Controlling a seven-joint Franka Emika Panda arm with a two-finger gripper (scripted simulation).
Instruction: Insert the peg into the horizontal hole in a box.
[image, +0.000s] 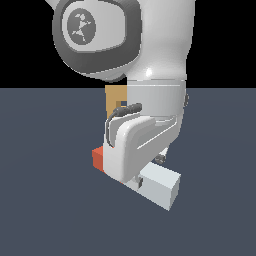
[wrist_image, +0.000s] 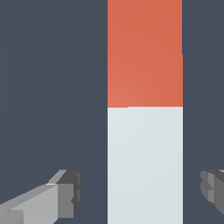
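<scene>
Orange-and-white peg lies between spread end effector fingers, untouched; no readable writing.

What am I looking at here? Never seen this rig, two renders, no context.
It's a simulated robot arm. The exterior view looks at the scene from off the arm; the big white body fills most of it. The wrist view looks down from the arm's wrist.

On the dark grey floor lies a long square bar, orange-red at one end and pale grey-white along the rest: the peg. Behind the arm, a tan block peeks out, mostly hidden.

The end effector is open, with one finger on each side of the peg, not touching it. Nothing is held yet.
</scene>
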